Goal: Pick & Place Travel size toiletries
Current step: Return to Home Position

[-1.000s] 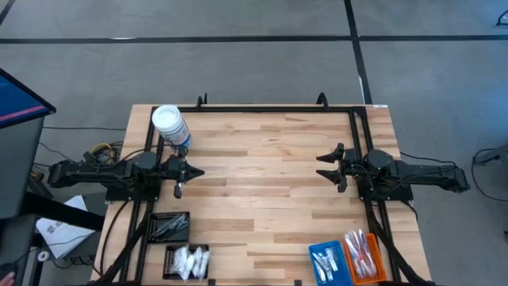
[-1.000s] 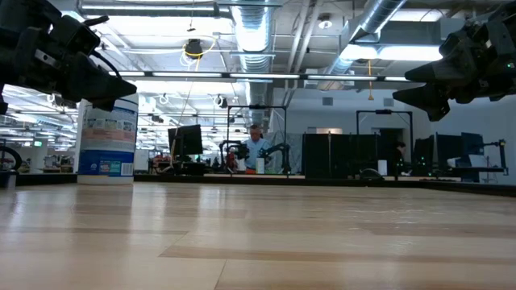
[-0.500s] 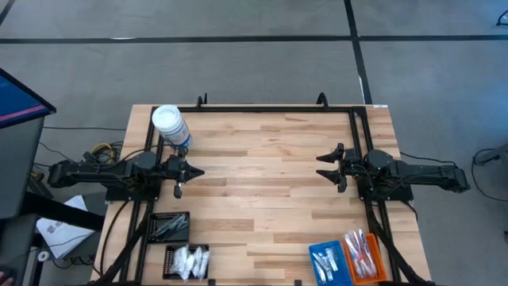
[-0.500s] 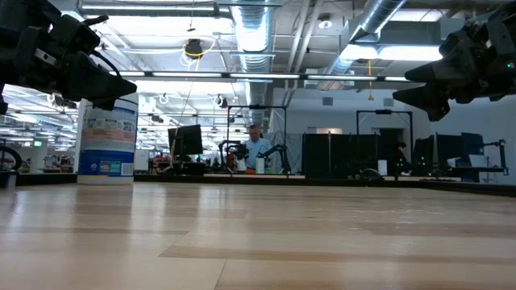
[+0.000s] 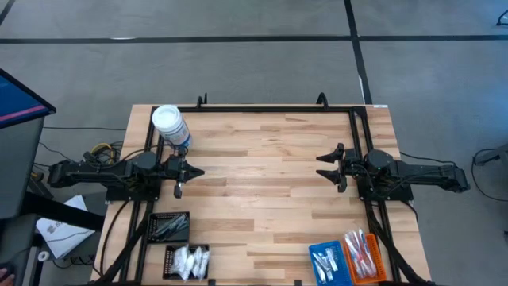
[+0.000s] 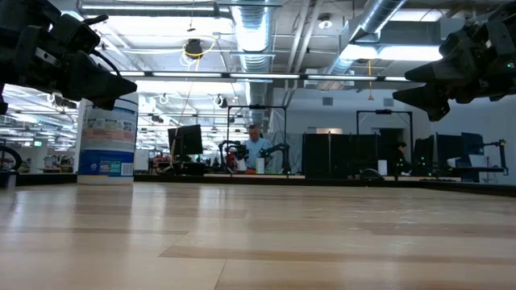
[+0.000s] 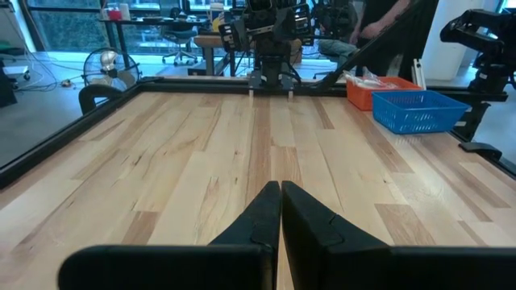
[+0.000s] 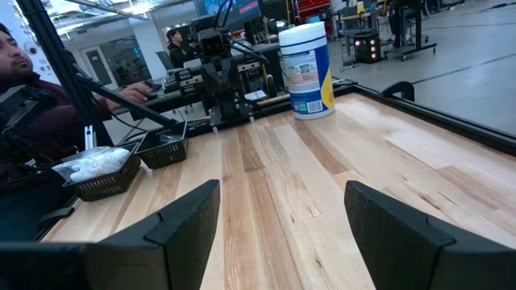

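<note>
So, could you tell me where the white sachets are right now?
In the high view the white sachets lie in the black bin at the bottom-left corner of the table, directly below the other black bin.

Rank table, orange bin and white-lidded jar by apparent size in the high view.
Largest: table. Then orange bin and white-lidded jar, about alike; the tall jar's top sits nearer the camera, so no firm ranking.
</note>
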